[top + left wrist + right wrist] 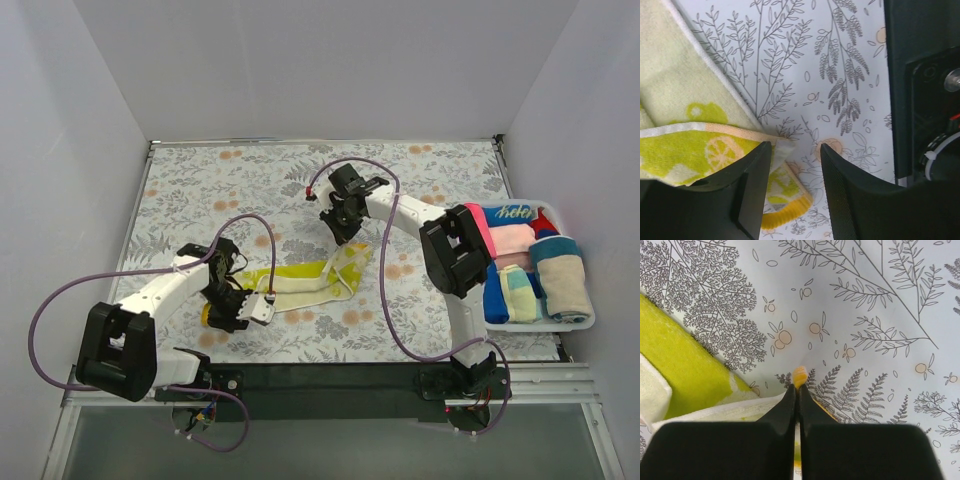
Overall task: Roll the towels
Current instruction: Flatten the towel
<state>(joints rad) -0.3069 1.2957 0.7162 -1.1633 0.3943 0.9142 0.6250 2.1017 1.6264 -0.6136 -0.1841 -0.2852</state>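
Just yellow towel (680, 150) (tag (774, 205) illegible)

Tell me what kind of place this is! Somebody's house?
Probably a robot test booth, not a house. Plain white walls box in a floral-covered table, a left arm and right arm are bolted at its near edge, the right gripper pinches a yellow towel, and a white basket holds rolled towels.

Two matching robot arms. The left arm (165, 288) and the right arm (405, 213) have smooth white links joined by boxy black motor housings. Thin purple cables (355, 160) trail from both. The left gripper (796, 147) has matte black, wedge-shaped fingers (850, 200). Beside them, a black housing (920, 100) carries a silver screw (952, 79), a white zip tie (935, 150) and a red wire (955, 116).
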